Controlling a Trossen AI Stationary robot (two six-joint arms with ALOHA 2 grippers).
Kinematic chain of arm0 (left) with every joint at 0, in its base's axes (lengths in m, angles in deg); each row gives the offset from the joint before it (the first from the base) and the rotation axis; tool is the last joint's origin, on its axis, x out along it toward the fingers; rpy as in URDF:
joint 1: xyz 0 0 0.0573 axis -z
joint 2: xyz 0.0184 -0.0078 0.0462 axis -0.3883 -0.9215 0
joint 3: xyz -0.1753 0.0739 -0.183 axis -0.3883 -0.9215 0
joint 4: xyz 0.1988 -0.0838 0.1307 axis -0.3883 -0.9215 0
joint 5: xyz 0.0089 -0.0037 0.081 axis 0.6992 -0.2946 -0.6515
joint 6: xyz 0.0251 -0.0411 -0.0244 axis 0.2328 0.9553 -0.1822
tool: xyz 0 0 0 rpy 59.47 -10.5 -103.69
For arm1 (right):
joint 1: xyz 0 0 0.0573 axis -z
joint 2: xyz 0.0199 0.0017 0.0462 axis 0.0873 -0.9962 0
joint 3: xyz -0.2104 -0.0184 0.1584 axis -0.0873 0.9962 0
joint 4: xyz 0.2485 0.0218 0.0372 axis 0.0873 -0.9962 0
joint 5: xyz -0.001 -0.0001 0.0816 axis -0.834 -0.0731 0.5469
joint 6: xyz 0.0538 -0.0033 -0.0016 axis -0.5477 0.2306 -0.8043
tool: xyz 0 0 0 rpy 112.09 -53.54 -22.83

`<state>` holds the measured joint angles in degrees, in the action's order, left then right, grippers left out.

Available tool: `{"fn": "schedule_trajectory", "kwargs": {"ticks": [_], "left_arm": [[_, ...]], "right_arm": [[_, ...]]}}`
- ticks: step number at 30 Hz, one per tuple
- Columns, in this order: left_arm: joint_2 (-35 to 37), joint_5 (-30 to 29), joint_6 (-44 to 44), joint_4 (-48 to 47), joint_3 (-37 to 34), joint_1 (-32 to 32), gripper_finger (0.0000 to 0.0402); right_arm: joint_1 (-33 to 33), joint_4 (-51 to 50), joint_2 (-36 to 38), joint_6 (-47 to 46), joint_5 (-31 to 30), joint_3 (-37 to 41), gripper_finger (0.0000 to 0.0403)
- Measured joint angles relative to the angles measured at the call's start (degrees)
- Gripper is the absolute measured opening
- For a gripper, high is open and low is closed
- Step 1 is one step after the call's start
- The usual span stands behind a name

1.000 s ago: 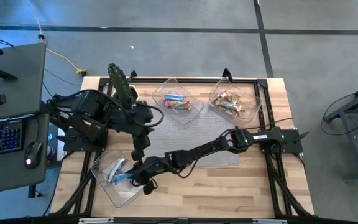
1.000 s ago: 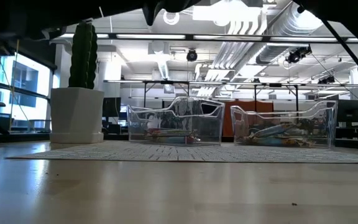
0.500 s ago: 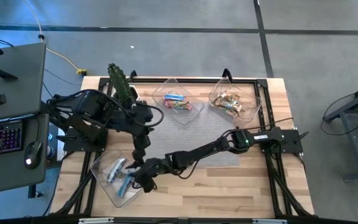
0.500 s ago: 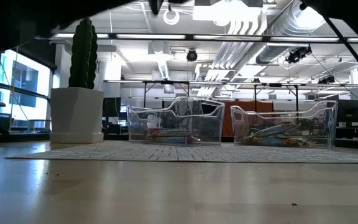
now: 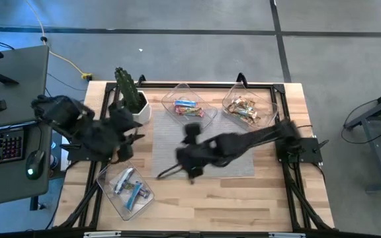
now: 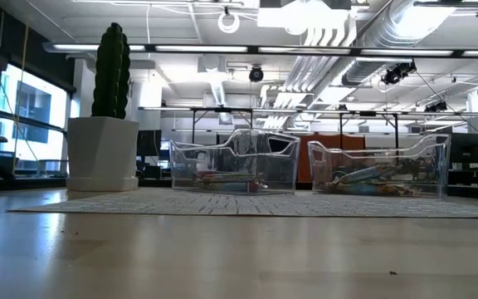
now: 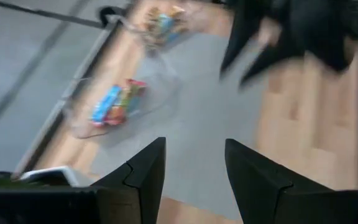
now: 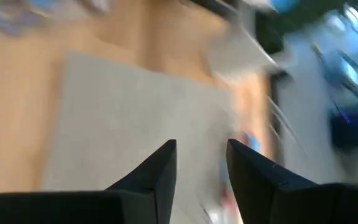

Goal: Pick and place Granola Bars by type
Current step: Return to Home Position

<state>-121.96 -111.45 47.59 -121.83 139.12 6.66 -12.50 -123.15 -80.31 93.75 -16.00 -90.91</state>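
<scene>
Return to home | we would lift both arms high and fold back, clear of bin rims and cactus (image 5: 127, 89) | Granola Bars (image 5: 187, 108) lie in two far bins (image 5: 270, 111) and near-left bin (image 5: 114, 201) | left gripper (image 7: 194, 146) tucked at table's left edge, fingers apart, empty | right gripper (image 8: 201, 146) over mid-table mat (image 5: 161, 139), fingers apart, empty

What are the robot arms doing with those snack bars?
Right now they hold nothing. The left gripper is over the table's left side and the right gripper over the grey mat, both with fingers open. The granola bars lie in three clear trays: two at the far edge, one at the near left.
</scene>
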Motion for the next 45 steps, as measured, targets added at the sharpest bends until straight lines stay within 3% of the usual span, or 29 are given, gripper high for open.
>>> {"fn": "schedule_trajectory", "kwargs": {"ticks": [5,8,11,13,20,22,25,29,33,41,45], "left_arm": [[8.6,-10.2,9.5,0.0,-16.3,5.1,0.0158],[15.2,-10.6,17.5,0.9,-27.5,6.4,0.0158],[22.4,-9.8,18.5,7.7,-39.5,7.2,0.0158],[27.1,-8.4,12.7,17.6,-47.5,7.3,0.0158],[41.0,-3.9,-21.1,63.2,-72.4,7.2,0.0158],[44.3,-4.3,-25.4,70.1,-76.9,7.2,0.0158],[49.5,-5.8,-26.4,73.1,-81.3,7.2,0.0158],[57.1,-7.1,-27.4,74.4,-86.2,7.2,0.0158],[63.9,-7.0,-32.0,80.3,-92.7,7.2,0.0158],[75.3,-5.2,-36.0,88.9,-103.3,7.2,0.0158],[77.8,-2.6,-39.6,97.0,-109.8,7.2,0.0158]], "right_arm": [[0.5,-3.7,14.2,-8.9,-10.5,16.0,0.0124],[-0.5,0.7,25.4,-12.7,-10.4,31.0,0.0123],[-2.3,10.9,36.9,-13.3,-9.0,48.1,0.0123],[-3.3,19.6,44.1,-11.0,-7.9,59.1,0.0123],[-4.0,54.7,66.4,1.1,-3.6,90.9,0.0123],[-3.9,66.1,71.7,7.0,-3.9,97.8,0.0123],[-3.5,78.8,79.1,13.9,-2.5,106.7,0.0123],[-3.4,89.9,88.2,17.2,0.6,115.3,0.0124],[-3.4,95.0,95.8,20.3,2.1,121.4,0.0124],[-3.4,90.2,104.7,23.6,-0.7,121.5,0.0124],[-3.4,90.0,105.4,24.0,-5.9,121.5,0.0124]]}}
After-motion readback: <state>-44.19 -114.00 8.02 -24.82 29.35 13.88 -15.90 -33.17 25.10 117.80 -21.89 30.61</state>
